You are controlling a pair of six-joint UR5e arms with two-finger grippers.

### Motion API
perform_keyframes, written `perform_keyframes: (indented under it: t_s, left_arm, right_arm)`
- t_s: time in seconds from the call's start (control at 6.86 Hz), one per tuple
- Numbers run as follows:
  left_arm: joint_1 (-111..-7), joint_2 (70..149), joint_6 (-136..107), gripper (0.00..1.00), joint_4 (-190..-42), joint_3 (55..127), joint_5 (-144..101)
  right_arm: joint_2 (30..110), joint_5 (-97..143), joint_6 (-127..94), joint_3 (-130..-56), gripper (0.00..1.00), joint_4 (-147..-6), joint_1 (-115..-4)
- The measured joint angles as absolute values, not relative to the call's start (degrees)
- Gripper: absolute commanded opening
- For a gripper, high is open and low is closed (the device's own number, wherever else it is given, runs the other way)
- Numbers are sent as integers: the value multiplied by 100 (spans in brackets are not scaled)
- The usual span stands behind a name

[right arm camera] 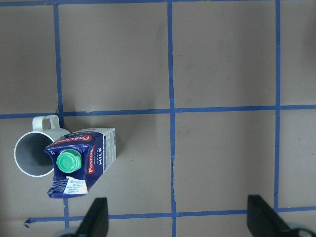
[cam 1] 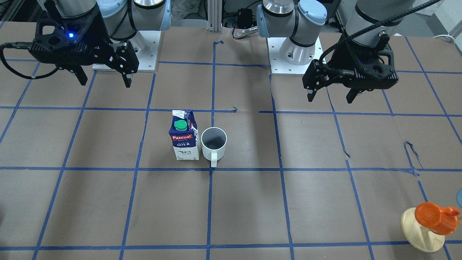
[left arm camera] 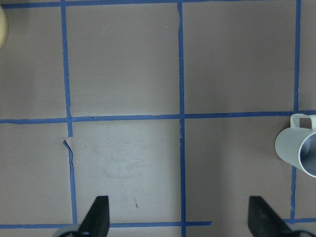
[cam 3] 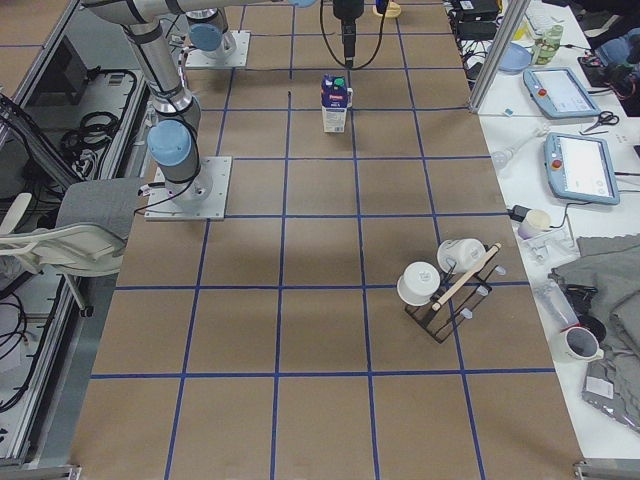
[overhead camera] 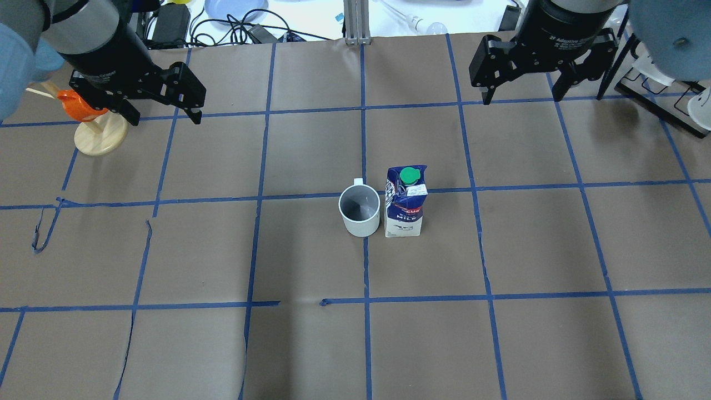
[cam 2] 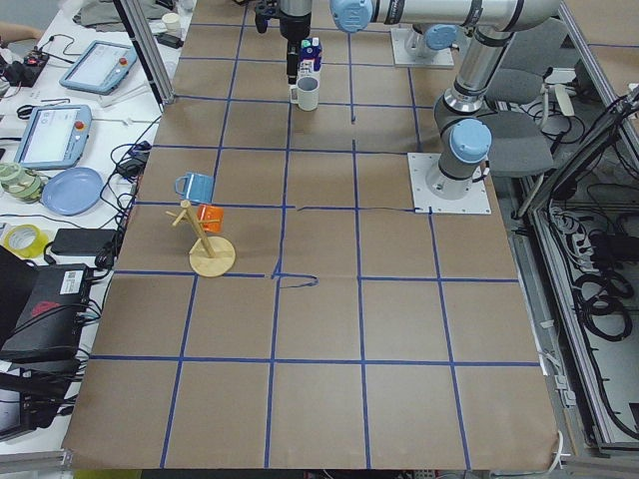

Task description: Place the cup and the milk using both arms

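The white cup (cam 1: 213,144) stands upright near the table's middle, handle toward the operators' side. It touches or nearly touches the blue-and-white milk carton (cam 1: 184,135), which stands upright beside it. Both also show in the overhead view, cup (overhead camera: 360,210) and milk (overhead camera: 405,203). My left gripper (overhead camera: 165,118) is open and empty, raised well away from the cup. Its wrist view shows the cup (left arm camera: 298,150) at the right edge. My right gripper (overhead camera: 522,97) is open and empty, raised apart from the milk (right arm camera: 79,160).
An orange cup on a pale wooden stand (overhead camera: 89,122) stands on the table's left side. A blue cup (cam 2: 195,185) lies near it. A wire rack with white mugs (cam 3: 445,285) stands at the table's right end. Blue tape lines grid the brown table.
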State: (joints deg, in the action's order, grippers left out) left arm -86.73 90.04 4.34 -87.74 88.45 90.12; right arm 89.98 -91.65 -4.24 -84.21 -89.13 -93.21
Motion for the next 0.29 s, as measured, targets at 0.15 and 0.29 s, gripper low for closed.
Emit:
perform_keyframes:
  t_s: [0.15, 0.29]
  left_arm:
    - [-8678, 9004, 432, 100, -8772, 8856, 9017]
    - [-8680, 9003, 429, 100, -8772, 8868, 9018]
  right_arm:
    - [8998, -9178, -436, -8420, 100, -8920, -9322]
    - [8992, -9187, -439, -8420, 100, -8921, -9320]
